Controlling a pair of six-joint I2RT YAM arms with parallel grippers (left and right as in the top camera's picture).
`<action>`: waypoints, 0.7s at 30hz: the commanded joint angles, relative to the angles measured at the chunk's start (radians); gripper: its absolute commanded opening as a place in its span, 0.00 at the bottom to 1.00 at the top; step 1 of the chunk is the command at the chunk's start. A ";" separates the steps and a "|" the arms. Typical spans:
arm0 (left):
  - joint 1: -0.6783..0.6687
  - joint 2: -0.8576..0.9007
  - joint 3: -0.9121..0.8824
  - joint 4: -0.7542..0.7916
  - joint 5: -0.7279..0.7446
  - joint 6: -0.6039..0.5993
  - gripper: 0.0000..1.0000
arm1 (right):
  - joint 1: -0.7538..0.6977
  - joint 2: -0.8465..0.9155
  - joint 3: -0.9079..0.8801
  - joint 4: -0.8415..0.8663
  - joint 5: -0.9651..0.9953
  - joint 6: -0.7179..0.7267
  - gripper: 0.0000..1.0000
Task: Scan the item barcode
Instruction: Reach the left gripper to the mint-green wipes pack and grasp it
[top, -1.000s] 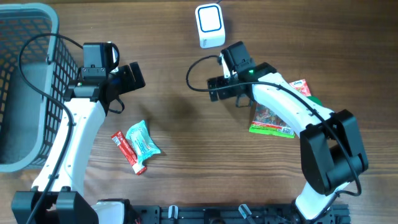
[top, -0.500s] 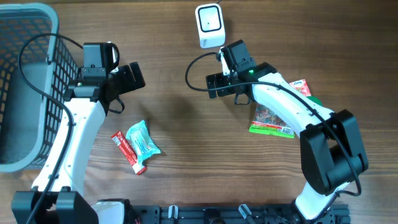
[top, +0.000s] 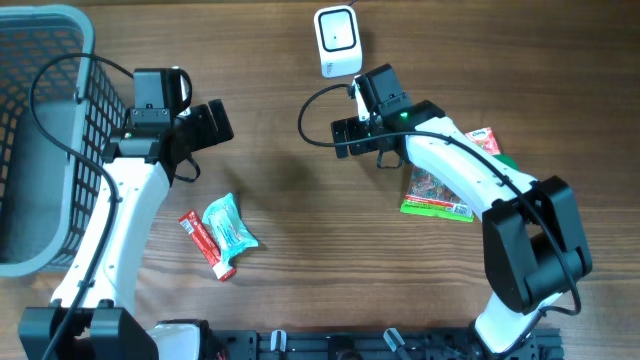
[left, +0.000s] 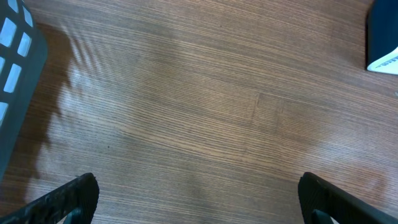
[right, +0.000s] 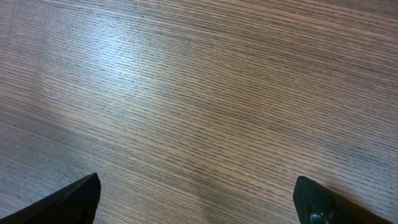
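The left hand (top: 221, 122) is seen in the upper left part of the overhead view with its fingers spread wide apart; nothing is held between them, and bare desk (top: 290, 260) is shown below in the wrist view, with the basket's edge and part of the scanner at the sides. The right hand (top: 338, 140) is placed near the upper centre, its fingers likewise apart and empty over bare wood. A white scanner (top: 337, 42) is set at the top centre, just above the right hand. A teal packet (top: 230, 224) and a red bar (top: 206, 244) are laid touching in the lower left. A green snack packet (top: 437, 193) and a red-and-white packet (top: 485, 137) are partly covered by the right arm. A grey basket (top: 60, 13) is stood at the left edge.
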 joint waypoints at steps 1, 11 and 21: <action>0.006 0.006 0.003 0.003 -0.014 0.020 1.00 | -0.002 -0.013 0.013 0.004 -0.013 -0.006 1.00; 0.006 0.006 0.003 0.003 -0.014 0.020 1.00 | -0.002 -0.013 0.013 0.004 -0.013 -0.006 1.00; 0.006 0.005 0.003 -0.107 0.207 0.019 0.65 | -0.002 -0.013 0.012 -0.050 -0.301 0.147 1.00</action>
